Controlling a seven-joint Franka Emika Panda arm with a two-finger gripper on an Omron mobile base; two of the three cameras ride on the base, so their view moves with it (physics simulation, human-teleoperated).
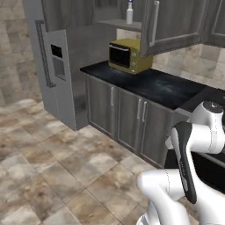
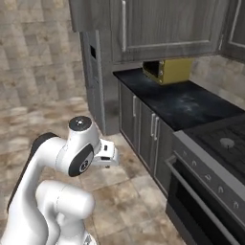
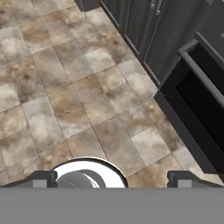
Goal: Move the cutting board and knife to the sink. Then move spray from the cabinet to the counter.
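Left base view: the spray (image 1: 129, 12) stands upright on the grey shelf board of the cabinet (image 1: 176, 22), directly above the yellow oven (image 1: 130, 55). The oven sits on the black counter (image 1: 158, 85), near that counter's left end. To the left of the oven stands a tall grey fridge (image 1: 55, 74). Below the oven run the lower cabinets (image 1: 127, 118) with bar handles. The arm (image 1: 189, 162) is folded in the lower right of this view, well apart from the oven.

In the right base view the oven (image 2: 168, 70) shows under the open wall cabinet door (image 2: 162, 26), and to its right, past the end of the counter (image 2: 182, 103), is a stove (image 2: 215, 158) with a dark oven door.

In the hand view the gripper (image 3: 112, 178) points down at the tiled floor (image 3: 74, 96), its two dark fingertips (image 3: 43, 178) spread as wide as they go, with nothing between them. The stove's dark front (image 3: 197, 96) lies at the right edge.
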